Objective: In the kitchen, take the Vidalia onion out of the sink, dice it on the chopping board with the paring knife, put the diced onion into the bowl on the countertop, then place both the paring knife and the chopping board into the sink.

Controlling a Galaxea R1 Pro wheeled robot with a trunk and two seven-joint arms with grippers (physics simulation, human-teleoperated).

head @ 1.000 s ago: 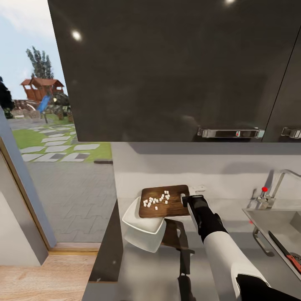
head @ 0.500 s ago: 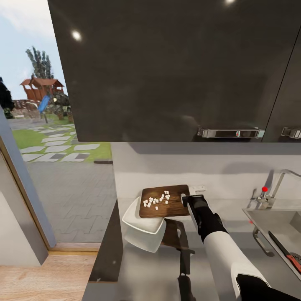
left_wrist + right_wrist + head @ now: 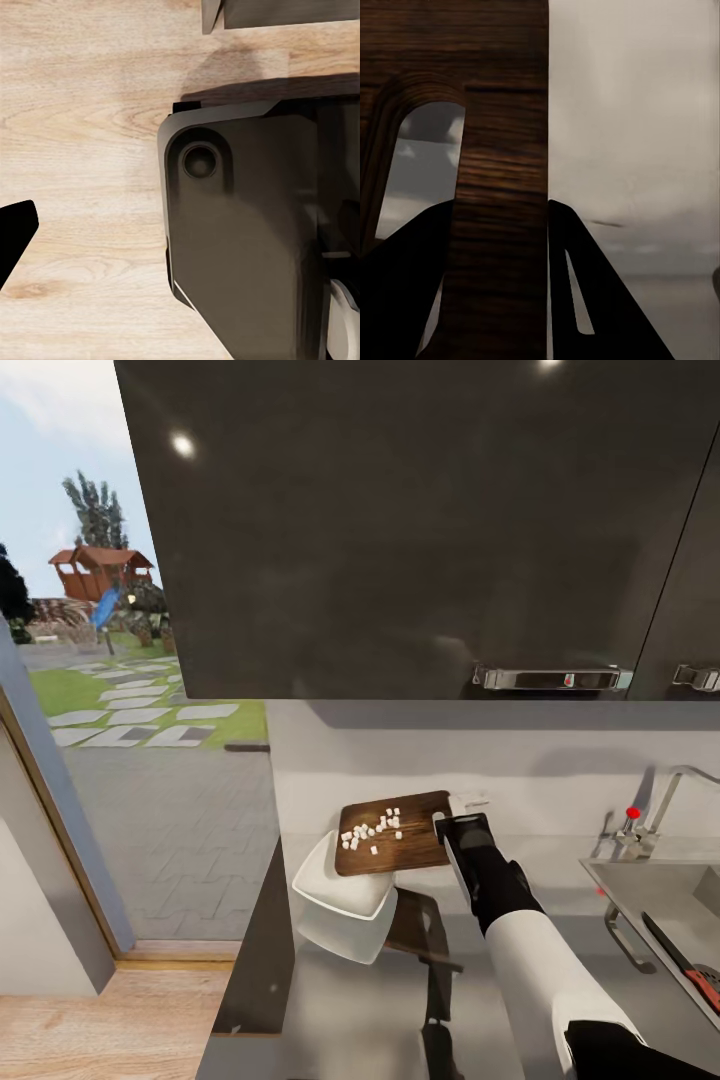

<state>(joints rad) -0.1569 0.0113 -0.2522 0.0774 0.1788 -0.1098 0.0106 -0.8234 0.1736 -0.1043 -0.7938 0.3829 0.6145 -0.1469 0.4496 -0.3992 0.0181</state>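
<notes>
My right gripper is shut on the slot-handle end of the brown chopping board, which hangs above the grey countertop, slightly tilted. In the right wrist view both fingers clamp the board's edge beside the slot. Several white onion dice lie on the board's left half. Under the board's left end sits the white bowl. The paring knife, red handle and dark blade, lies in the sink at the right. One finger of my left gripper shows over wooden floor.
Dark wall cabinets hang low over the counter. The chrome faucet with its red dot stands behind the sink. At the left an open doorway looks outdoors. The left wrist view has the floor and my dark base.
My right gripper has raised the board's handle end a little, so the board now slopes toward the bowl. The dice have shifted slightly left with it.
</notes>
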